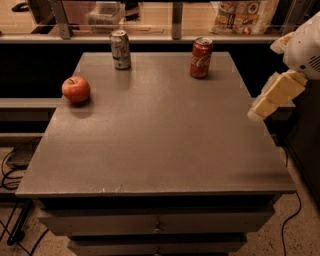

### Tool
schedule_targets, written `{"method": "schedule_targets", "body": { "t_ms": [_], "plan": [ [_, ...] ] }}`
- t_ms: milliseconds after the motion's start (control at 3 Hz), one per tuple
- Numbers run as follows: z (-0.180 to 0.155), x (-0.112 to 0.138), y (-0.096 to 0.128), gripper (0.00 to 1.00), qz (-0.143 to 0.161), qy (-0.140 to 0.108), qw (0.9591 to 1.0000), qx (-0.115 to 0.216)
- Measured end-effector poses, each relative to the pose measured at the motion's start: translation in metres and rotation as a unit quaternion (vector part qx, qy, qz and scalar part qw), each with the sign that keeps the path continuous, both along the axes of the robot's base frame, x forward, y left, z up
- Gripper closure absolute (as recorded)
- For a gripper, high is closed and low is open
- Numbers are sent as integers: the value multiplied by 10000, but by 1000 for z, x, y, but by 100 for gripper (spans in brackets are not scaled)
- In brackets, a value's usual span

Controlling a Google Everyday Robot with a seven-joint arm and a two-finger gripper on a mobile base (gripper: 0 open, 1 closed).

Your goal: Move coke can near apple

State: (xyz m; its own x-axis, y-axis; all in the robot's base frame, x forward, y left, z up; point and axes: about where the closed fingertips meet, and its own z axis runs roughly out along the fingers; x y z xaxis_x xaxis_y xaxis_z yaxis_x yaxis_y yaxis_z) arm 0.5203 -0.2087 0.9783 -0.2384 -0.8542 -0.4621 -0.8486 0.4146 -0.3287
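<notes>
The red coke can stands upright at the back right of the grey table. The red apple sits near the table's left edge, far from the can. My gripper hangs at the right edge of the view, over the table's right side, well in front of and to the right of the coke can. It holds nothing that I can see.
A silver-and-green can stands at the back of the table, left of the coke can. A shelf with bags runs behind the table. Cables lie on the floor at the left. Drawers are below the tabletop.
</notes>
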Motion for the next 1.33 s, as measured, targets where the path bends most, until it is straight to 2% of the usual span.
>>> {"method": "schedule_targets", "body": {
  "t_ms": [333, 667, 1333],
  "plan": [
    [-6, 67, -2, 0, -479, -200, 9968, 601],
    [-7, 83, -3, 0, -601, -239, 9951, 753],
    [-16, 92, 19, 0, -705, -220, 9857, 1516]
  ]
}}
